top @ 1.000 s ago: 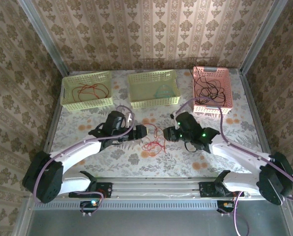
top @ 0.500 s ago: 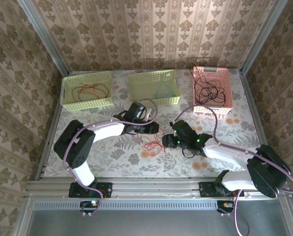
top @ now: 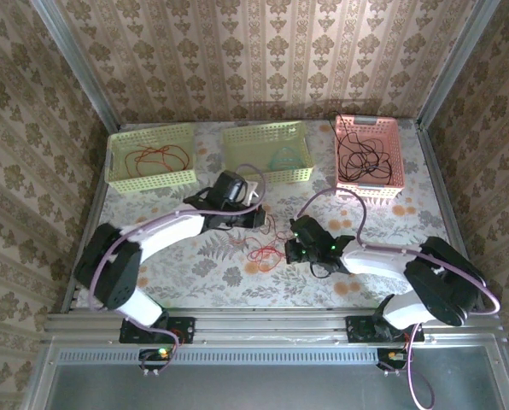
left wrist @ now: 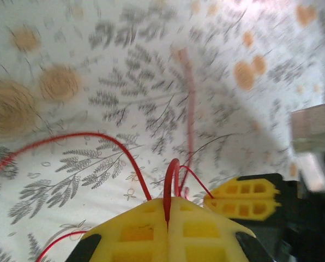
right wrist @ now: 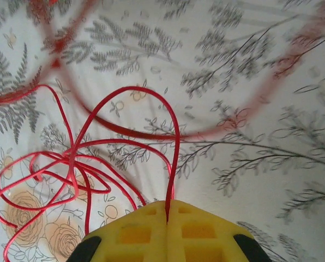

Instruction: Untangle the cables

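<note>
Left gripper (left wrist: 168,214), right gripper (right wrist: 167,214): jaws of each pinching red cable (top: 265,251), tangled mid-table (top: 152,209), toward front edge.

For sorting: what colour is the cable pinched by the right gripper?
Red cable, clearest in the right wrist view.

The table (top: 195,269) in front of my 2 bases has a surface printed with flowers and leaves. Along its far edge 3 baskets stand in 1 row: the yellow-green left basket (top: 150,178), the yellow-green middle basket (top: 267,173) and the pink basket (top: 370,190) at my right. Near the middle, a red cable (top: 263,253) lies in loose loops.
</note>
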`<state>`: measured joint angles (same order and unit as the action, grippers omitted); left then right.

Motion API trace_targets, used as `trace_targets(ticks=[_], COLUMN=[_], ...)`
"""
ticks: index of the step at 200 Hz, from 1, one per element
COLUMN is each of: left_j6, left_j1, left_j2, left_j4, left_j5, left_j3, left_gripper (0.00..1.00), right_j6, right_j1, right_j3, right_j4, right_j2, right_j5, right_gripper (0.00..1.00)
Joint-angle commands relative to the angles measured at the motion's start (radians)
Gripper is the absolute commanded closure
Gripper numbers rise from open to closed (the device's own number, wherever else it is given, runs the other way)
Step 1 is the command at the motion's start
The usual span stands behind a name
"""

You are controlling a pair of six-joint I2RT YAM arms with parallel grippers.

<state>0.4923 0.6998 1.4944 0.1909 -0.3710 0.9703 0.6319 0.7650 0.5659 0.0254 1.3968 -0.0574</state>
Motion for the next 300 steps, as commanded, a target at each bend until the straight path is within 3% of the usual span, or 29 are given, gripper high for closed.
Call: trace_targets(ticks=[1, 63, 95, 145, 196, 260, 270, 290, 300], left_j6=[-0.034, -0.028, -0.020, 0.100, 0.208, 0.218, 0.214, 0.189, 0.179], left_j1=[-0.045, -0.216, -0.328, -0.493, -0.675, -0.789, -0.805, -0.824, -0.829], left_j2=[-0.145, -0.430, -0.465, -0.462, -0.362, -0.019, 0.036, 0.097, 0.099], left_j4=[0.081, 0.188, 0.214, 0.137, 0.027, -0.032, -0.018, -0.004, 0.003], left_j5=[0.040, 0.047, 0.031, -0.030, 0.017, 0.063, 0.042, 0.010, 0.004], left_j3=[0.046, 0.194, 0.231, 0.164, 0.175, 0.368, 0.408, 0.458, 0.462], left_gripper=[1.00, 1.00, 1.00, 1.00, 1.00, 1.00, 0.91, 0.54, 0.44], right_j6=[-0.013, 0.020, 0.020, 0.010, 0.008, 0.011, 0.014, 0.019, 0.020], right_j1=[-0.026, -0.113, -0.115, -0.115, -0.114, -0.111, -0.112, -0.112, -0.112], right_j3=[-0.028, -0.082, -0.079, -0.069, -0.072, -0.058, -0.064, -0.082, -0.087], right_j4=[-0.055, -0.054, -0.030, -0.055, -0.031, -0.033, -0.037, -0.049, -0.060], right_j2=[-0.054, -0.082, -0.121, -0.205, -0.230, -0.242, -0.259, -0.300, -0.320], right_j5=[-0.091, -0.095, -0.073, -0.076, -0.069, -0.033, -0.035, -0.043, -0.050], right_gripper=[1.00, 1.00, 1.00, 1.00, 1.00, 1.00, 1.00, 1.00, 1.00])
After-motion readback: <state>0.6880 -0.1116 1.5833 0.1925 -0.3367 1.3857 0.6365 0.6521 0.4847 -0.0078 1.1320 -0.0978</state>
